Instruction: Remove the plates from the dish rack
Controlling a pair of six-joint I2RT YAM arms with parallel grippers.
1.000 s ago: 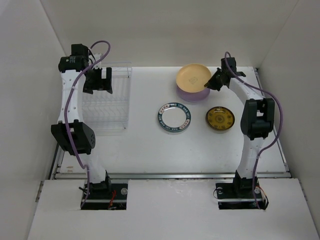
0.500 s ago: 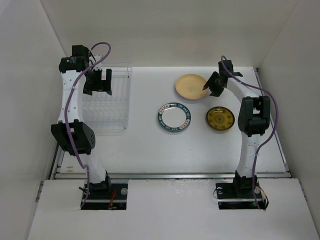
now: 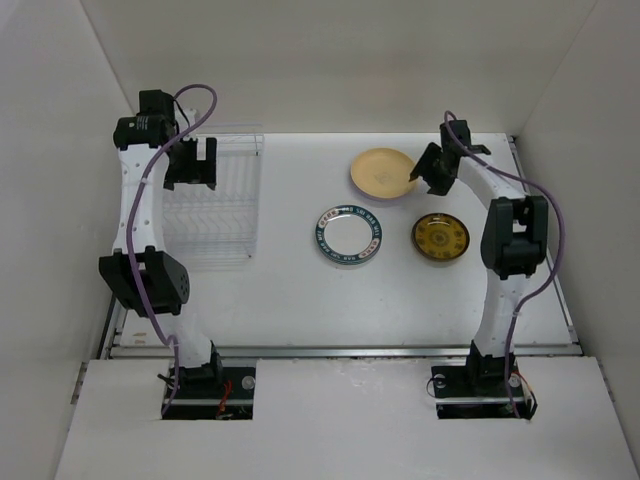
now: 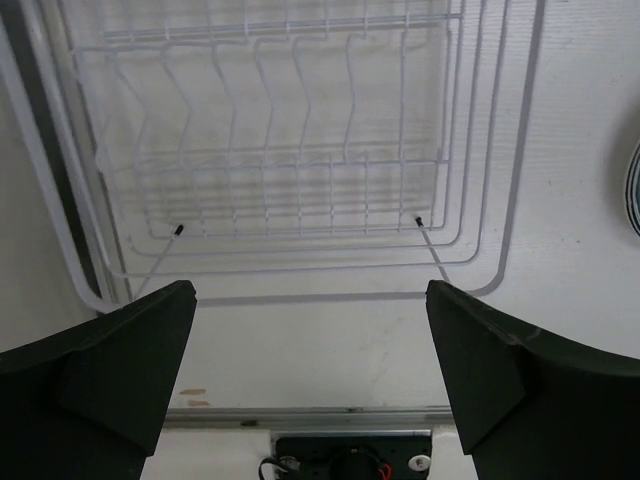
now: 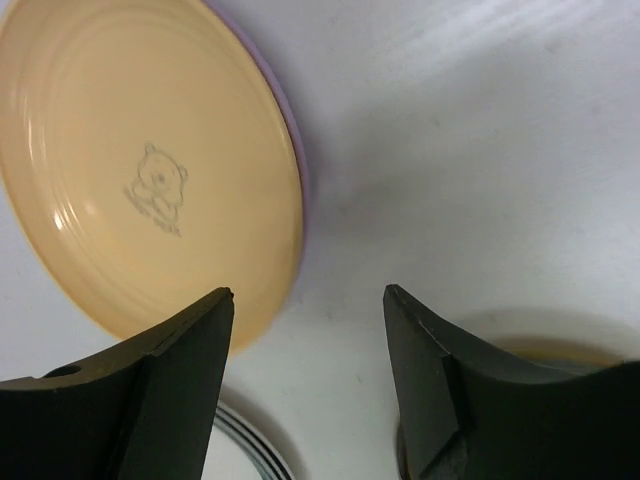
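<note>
The white wire dish rack (image 3: pixel 215 205) (image 4: pixel 290 150) stands at the left of the table with no plates in its slots. Plates lie flat on the table: a tan one (image 3: pixel 383 173) (image 5: pixel 140 160) stacked on a purple one at the back, a white one with a teal patterned rim (image 3: pixel 348 237) in the middle, and a mustard-yellow one (image 3: pixel 441 238) to its right. My right gripper (image 3: pixel 428 170) (image 5: pixel 305 300) is open just right of the tan plate, holding nothing. My left gripper (image 3: pixel 192 165) (image 4: pixel 310 310) hangs wide open over the rack's back end.
White walls enclose the table on the left, back and right. A metal rail (image 3: pixel 340 351) runs along the near edge in front of both arm bases.
The right gripper lowered the tan plate onto the purple plate, opened and let it go. The left arm barely moved.
</note>
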